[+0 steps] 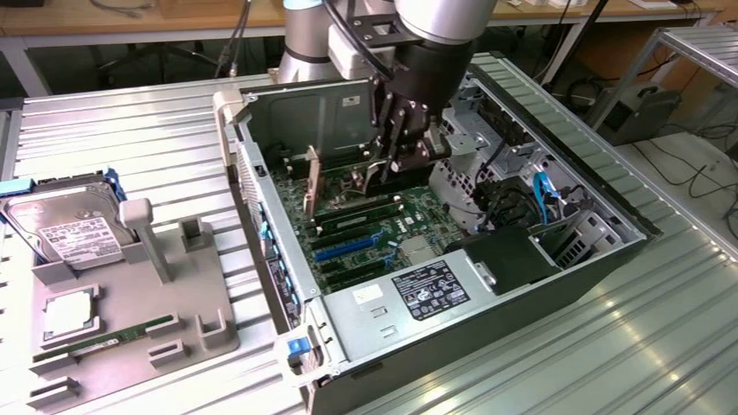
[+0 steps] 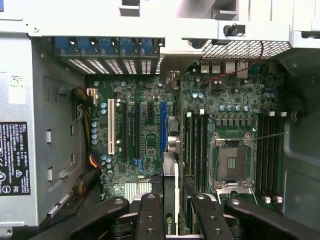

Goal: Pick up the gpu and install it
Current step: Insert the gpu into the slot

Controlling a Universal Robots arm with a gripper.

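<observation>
Gripper point(image 1: 403, 160) is inside the open case point(image 1: 565, 130), over the motherboard point(image 1: 403, 233). In the wrist view the fingers point(image 2: 150, 215) are pinched narrow on the gpu point(image 2: 170, 197), held edge-on between them with green board and logo showing. The card isn't seated. It hangs above the board, roughly in line with the blue slot point(image 2: 162, 127), with the RAM sticks point(image 2: 192, 145) just beside.

Risks as I read it:
- The card edge looks slightly off the blue slot, toward the RAM. Pushing down like that likely lands the connector on the slot wall or a RAM latch.
- Any tilt in the grip means one end enters first, jams and loads the slot.
- The pinch is across the card's full body, but it could slip under insertion force.
- The bracket end must clear the rear slot openings point(image 2: 112, 65). I can't tell the clearance.
- The wire bundle point(image 2: 90, 130) is well apart, so low concern.

The hard drive point(image 1: 69, 229) sits on the fixture tray point(image 1: 127, 320) at the exterior view's left.
</observation>
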